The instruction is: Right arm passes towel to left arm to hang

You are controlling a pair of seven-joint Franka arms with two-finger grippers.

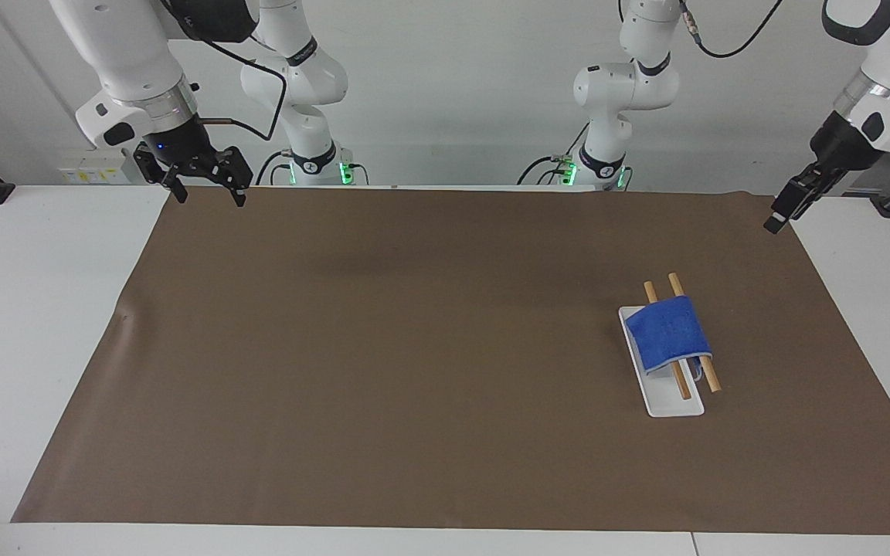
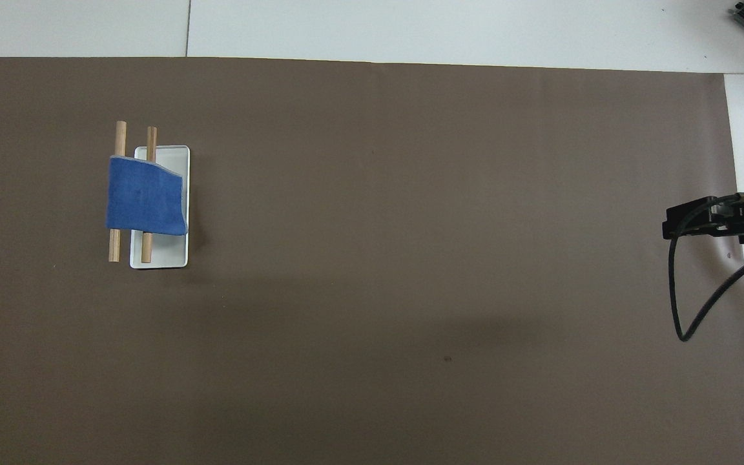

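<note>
The towel [image 1: 670, 335] is hung: the blue cloth lies draped over two wooden rods [image 1: 677, 289] that run side by side above a white tray [image 1: 673, 404], toward the left arm's end of the brown mat [image 1: 383, 371]. In the facing view the rack sits at about four o'clock from the mat's centre; in the overhead view the towel [image 2: 144, 196] is at about nine o'clock. The cloth covers the middle of both rods, one edge drooping toward the tray, and the rod ends stick out bare on either side. Neither gripper touches it.

The left gripper [image 1: 781, 210] hangs in the air at the mat's corner, at about one o'clock from the towel in the facing view and well apart from it. It carries nothing; whether its jaws are wide or narrow cannot be told. The right gripper [image 1: 205, 181] waits over the mat's other robot-end corner, at about ten o'clock in the facing view, with its jaws spread wide and empty, a small blue light showing on its body.

By the look of things, the handover and the hanging are both done. Little seems left beyond each arm parking clear of the rack. The one visible flaw is that the towel sits slightly askew on the rods.
</note>
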